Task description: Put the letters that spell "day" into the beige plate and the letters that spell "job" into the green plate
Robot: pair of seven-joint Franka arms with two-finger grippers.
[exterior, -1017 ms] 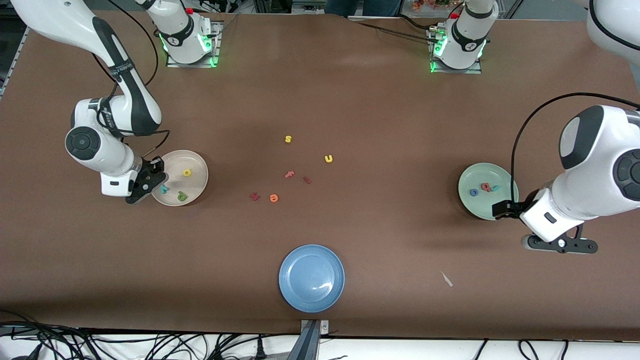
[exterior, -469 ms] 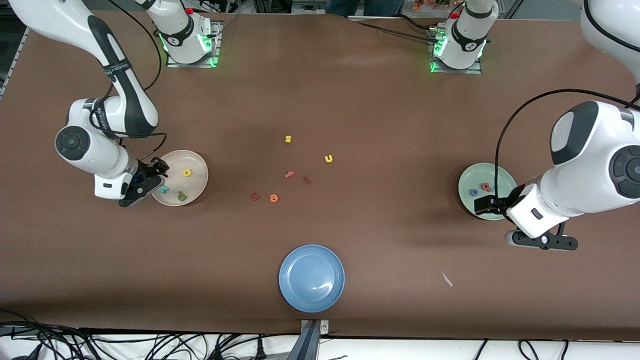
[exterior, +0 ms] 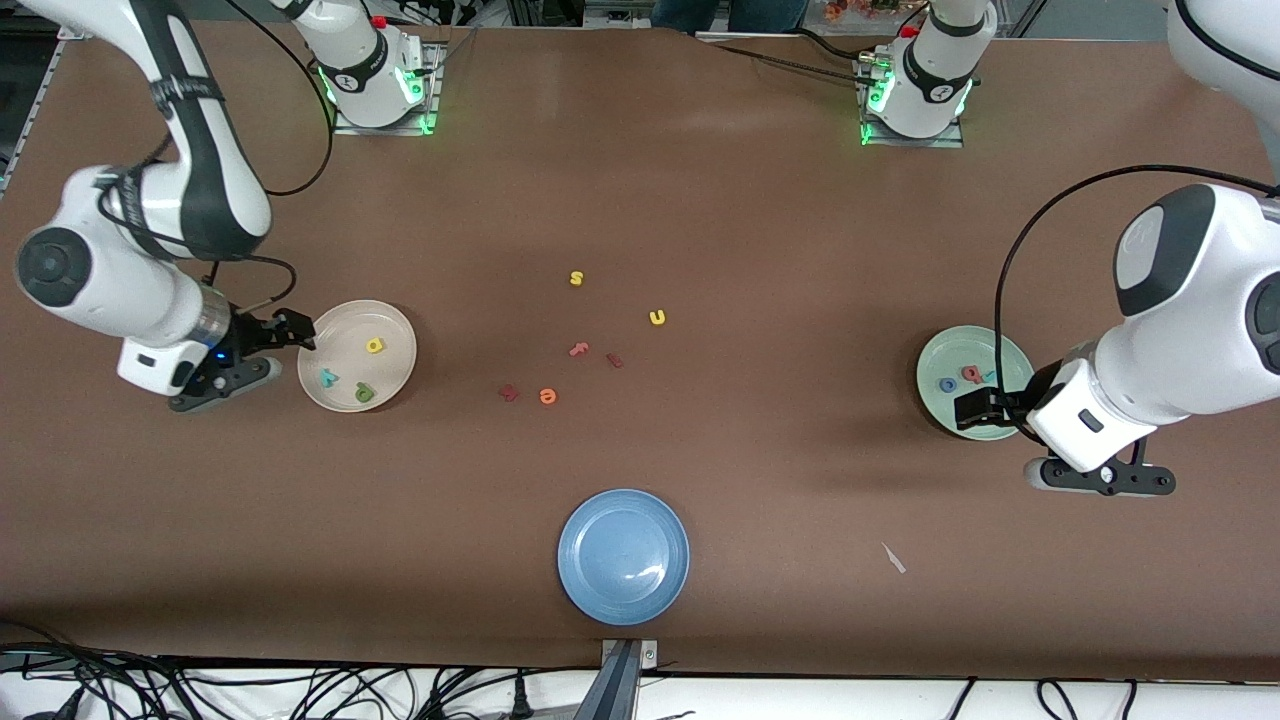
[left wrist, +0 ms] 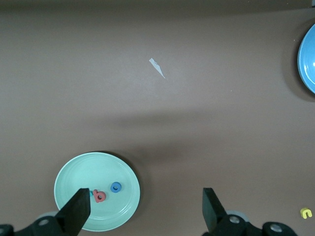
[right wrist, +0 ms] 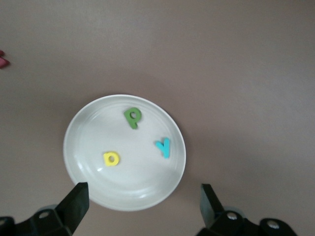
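Observation:
The beige plate (exterior: 345,330) (right wrist: 93,132) holds the yellow "a" (exterior: 375,345) (right wrist: 111,159), the green "d" (exterior: 363,394) (right wrist: 133,117) and the teal "y" (exterior: 329,378) (right wrist: 164,147). My right gripper (exterior: 290,330) (right wrist: 142,204) hangs open and empty over that plate's rim. The green plate (exterior: 960,350) (left wrist: 74,167) holds the blue "o" (exterior: 947,384) (left wrist: 116,187), the pink "b" (exterior: 970,374) (left wrist: 100,196) and the teal "j" (exterior: 990,376), which a finger mostly hides in the left wrist view. My left gripper (exterior: 975,410) (left wrist: 145,211) is open and empty over the green plate's rim.
Loose letters lie mid-table: yellow "s" (exterior: 576,278), yellow "u" (exterior: 657,317), pink "f" (exterior: 579,349), two dark red letters (exterior: 614,360) (exterior: 509,392), orange "e" (exterior: 547,396). A blue plate (exterior: 623,556) sits near the front edge. Nearby lies a white scrap (exterior: 893,557).
My right gripper opened, left the teal "y" in the beige plate and drew back toward the right arm's end of the table. My left arm shifted slightly by the green plate.

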